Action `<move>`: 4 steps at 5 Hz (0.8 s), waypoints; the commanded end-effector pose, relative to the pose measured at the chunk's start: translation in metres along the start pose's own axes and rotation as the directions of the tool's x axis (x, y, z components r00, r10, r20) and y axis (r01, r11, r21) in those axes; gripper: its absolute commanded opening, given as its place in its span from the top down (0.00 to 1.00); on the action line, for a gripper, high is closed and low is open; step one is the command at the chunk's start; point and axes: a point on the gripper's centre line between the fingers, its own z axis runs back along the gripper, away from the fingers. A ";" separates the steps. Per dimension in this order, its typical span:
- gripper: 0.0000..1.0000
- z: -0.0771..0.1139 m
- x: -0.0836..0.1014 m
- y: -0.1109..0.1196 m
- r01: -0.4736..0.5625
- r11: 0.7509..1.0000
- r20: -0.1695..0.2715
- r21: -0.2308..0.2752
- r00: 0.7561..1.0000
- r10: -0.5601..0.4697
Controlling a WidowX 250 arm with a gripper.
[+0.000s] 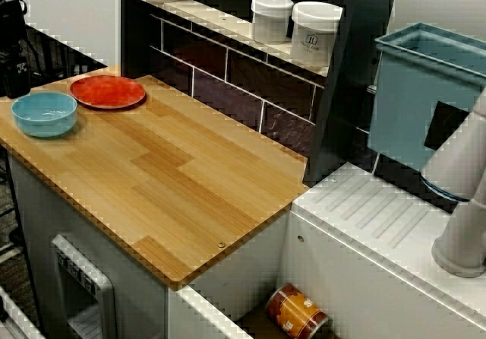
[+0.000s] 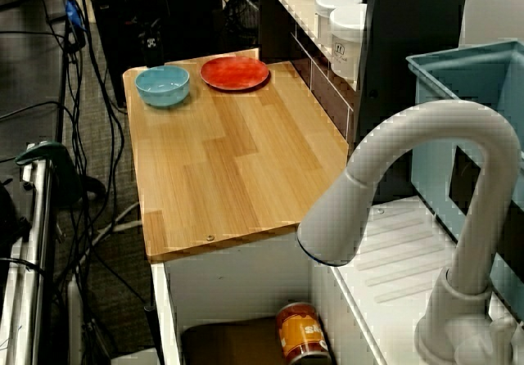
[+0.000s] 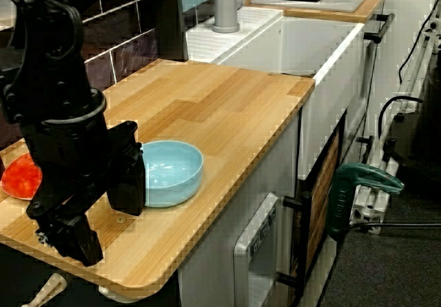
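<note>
Going left to right in the close-up view from the counter's end: the red plate (image 3: 19,176) peeks out on the left, just beside the claw and half hidden behind the black arm. It lies flat on the wooden counter (image 3: 227,107).

Then the claw (image 3: 103,217) itself. It hangs low over the near end of the counter, fingers pointing down. Honestly I can't tell from this angle whether it's released or clenched. I see nothing in its grip though.

Right next to the claw, on its right, sits the blue bowl (image 3: 169,173). It's upright, with its rim about touching the nearer black finger (image 3: 127,176), though I can't tell if it really touches.

Further right, well away from the claw, the counter ends at the white sink (image 3: 324,52), with the gray faucet (image 3: 225,4) behind it. A green clamp (image 3: 362,183) sits below, off the counter's right edge.

The view from the sink end shows a can (image 2: 303,332) lying on its side down in the basin, far from the claw. The view from the side shows two white jars (image 1: 315,33) on the shelf along the back wall, also well apart from it.
</note>
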 end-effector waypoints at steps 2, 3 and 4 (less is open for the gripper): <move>0.00 0.003 0.004 -0.047 0.065 0.997 -0.027 -0.040 0.997 -0.066; 0.00 -0.001 0.006 -0.076 0.068 0.997 -0.058 -0.042 0.996 -0.071; 0.00 -0.004 0.015 -0.095 0.015 0.998 -0.101 -0.066 0.995 -0.021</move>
